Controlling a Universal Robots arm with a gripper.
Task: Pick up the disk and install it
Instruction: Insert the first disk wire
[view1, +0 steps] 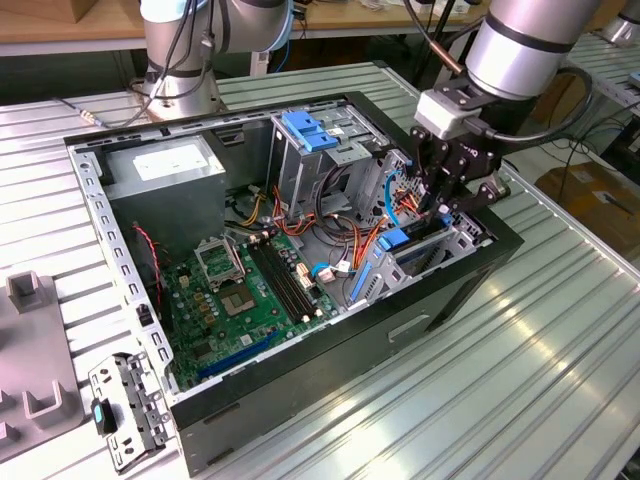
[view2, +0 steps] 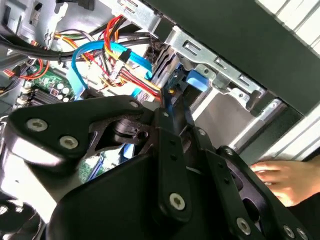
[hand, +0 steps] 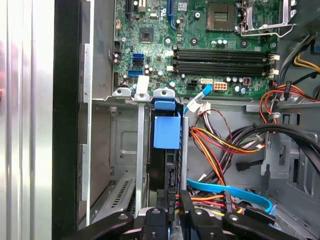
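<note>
Gripper (hand: 172, 202) holds disk (hand: 166, 131) in case (view1: 300, 420).

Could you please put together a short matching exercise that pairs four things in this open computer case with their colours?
Things:
1. Flat data cable lying near the tool
2. Large circuit board on the case floor
3. Plastic handle topping the metal drive cage
4. Boxy metal power supply with a white sticker

Colours:
A. Grey
B. Green
C. Light blue
D. Darker blue

Pairs: 1-C, 2-B, 3-D, 4-A
</note>
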